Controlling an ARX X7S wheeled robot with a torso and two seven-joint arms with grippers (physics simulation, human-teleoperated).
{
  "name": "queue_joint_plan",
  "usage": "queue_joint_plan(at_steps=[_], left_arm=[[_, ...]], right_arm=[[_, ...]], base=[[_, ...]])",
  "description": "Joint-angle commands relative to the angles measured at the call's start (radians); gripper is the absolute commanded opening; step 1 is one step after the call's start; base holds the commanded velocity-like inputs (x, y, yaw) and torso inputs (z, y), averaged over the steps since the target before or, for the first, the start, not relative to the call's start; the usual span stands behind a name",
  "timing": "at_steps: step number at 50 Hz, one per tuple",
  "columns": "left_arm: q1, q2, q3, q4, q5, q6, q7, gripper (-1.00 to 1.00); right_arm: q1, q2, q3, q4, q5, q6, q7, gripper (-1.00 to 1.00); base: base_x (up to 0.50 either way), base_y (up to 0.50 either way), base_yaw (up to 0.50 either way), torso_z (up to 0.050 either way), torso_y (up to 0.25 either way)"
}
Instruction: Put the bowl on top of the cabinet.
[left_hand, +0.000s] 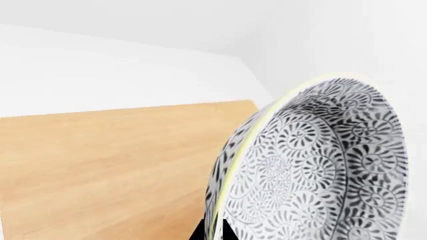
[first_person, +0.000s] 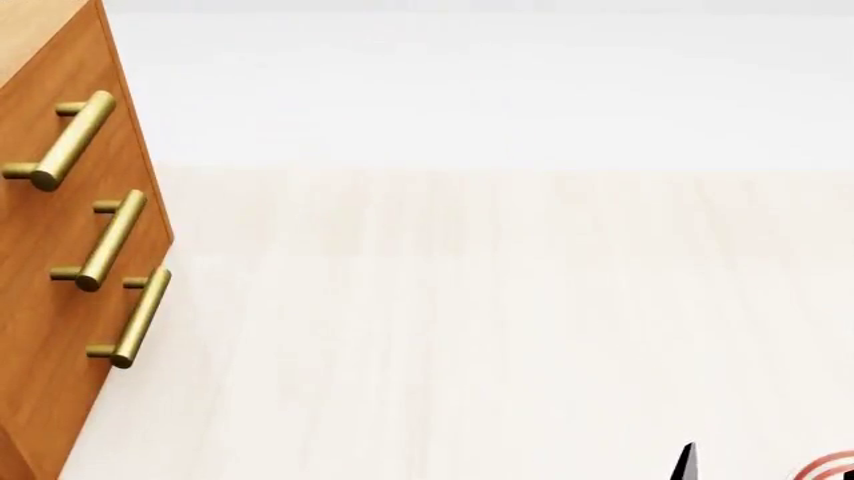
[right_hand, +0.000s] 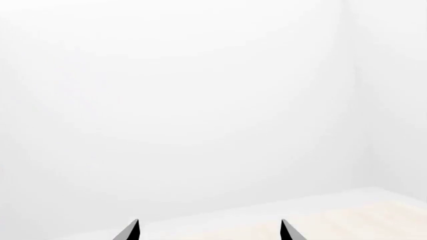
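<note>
1. While the left gripper (left_hand: 212, 234) pinches its rim, the bowl (left_hand: 320, 165) hangs tilted above the cabinet (left_hand: 113, 170) top.
2. At nine o'clock in the head view stand the brass handles (first_person: 107, 238).
3. The right gripper (right_hand: 209, 231) fingers are spread wide, empty.

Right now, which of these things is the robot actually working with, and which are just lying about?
Part of the job:
- the bowl, tilted on edge, held at its rim by the left fingers
- the cabinet, its wooden top showing beside the bowl in the left wrist view

Just lying about:
- a red-ringed plate, barely showing at the head view's corner
- the pale table
</note>
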Motion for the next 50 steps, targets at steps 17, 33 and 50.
queue_joint_plan(at_steps=[17,33,50], left_arm=[[-0.006,-0.005,0.020,-0.100,0.026,0.041,0.051,-1.00],[-0.002,0.000,0.041,-0.138,0.050,0.075,0.083,-1.00],[0.007,-0.001,0.044,-0.129,0.055,0.080,0.081,-1.00]], right_arm=[[0.004,-0.003,-0.002,0.007,0.001,0.001,-0.001,1.00],[0.003,-0.006,-0.002,0.013,0.003,-0.003,-0.004,1.00],[0.004,-0.007,-0.001,0.017,0.004,-0.003,-0.004,1.00]], base=[[0.00,0.00,0.00,0.000,0.001],[0.00,0.00,0.00,0.000,0.001],[0.00,0.00,0.00,0.000,0.000]])
